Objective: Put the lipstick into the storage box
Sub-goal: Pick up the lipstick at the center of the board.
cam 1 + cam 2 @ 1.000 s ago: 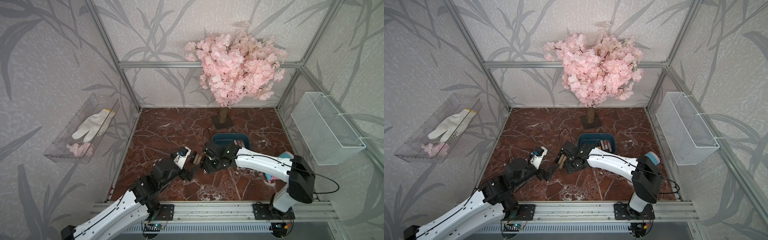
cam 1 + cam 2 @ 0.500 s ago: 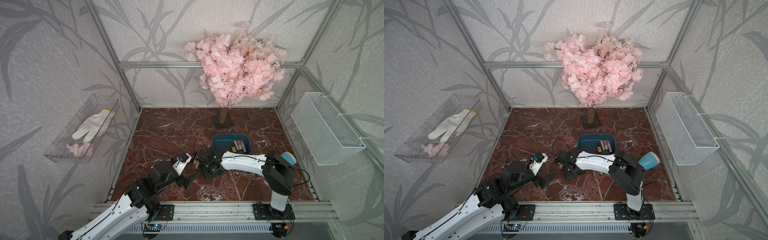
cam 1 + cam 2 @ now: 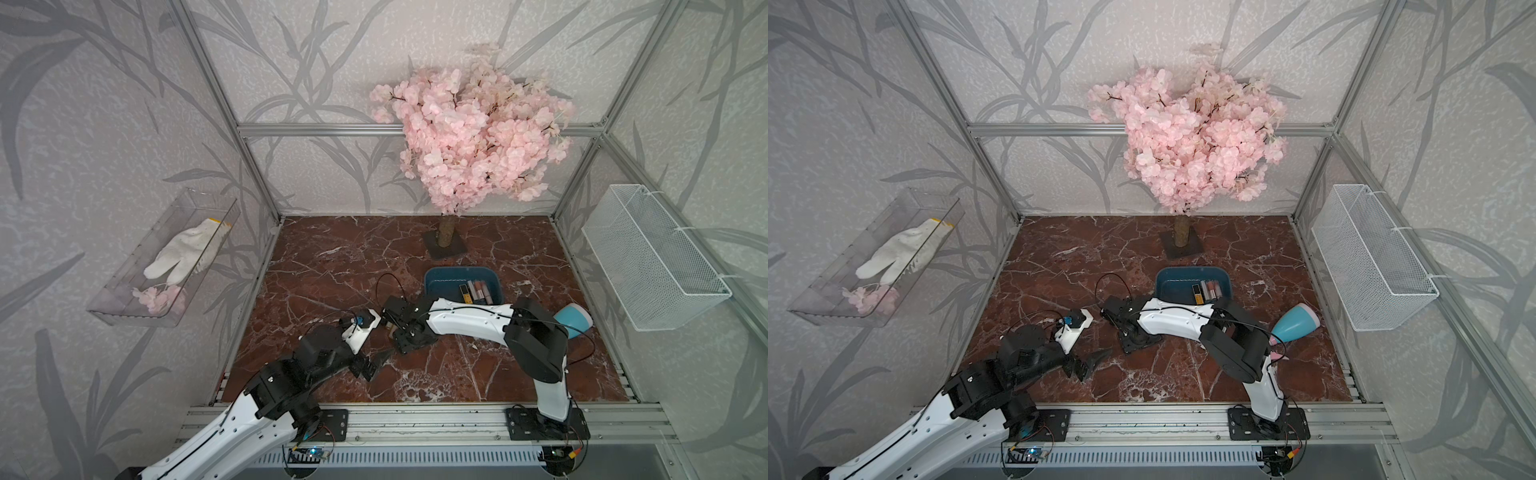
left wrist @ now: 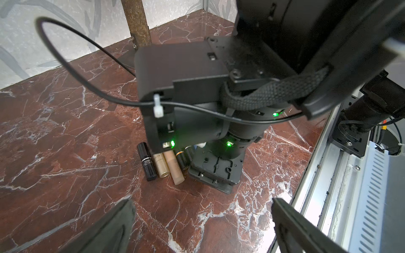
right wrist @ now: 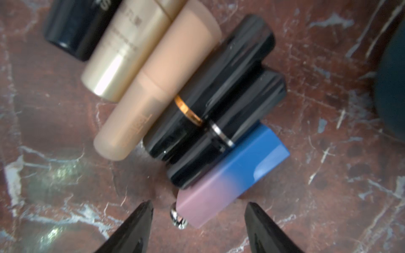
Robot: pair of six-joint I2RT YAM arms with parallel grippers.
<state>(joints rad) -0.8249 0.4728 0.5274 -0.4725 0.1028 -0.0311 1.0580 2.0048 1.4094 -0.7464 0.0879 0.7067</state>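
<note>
lipsticks [image 4: 164,163] lie partly hidden behind right gripper [image 5: 199,203].

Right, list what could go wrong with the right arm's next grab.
1. The open right gripper lines up with only the pink end of the blue-pink lipstick; gripped there, it may pivot or slip.
2. That lipstick touches the silver-ringed black lipstick beside it; closing jaws could knock it rolling.

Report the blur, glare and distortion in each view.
Right wrist view: soft throughout, worst on the lettered black lipstick; bright highlight on the gold tube. Left wrist view: left hand's fingers and the right arm blurred; glare on the marble. Both top views: sharp, evenly lit.
</note>
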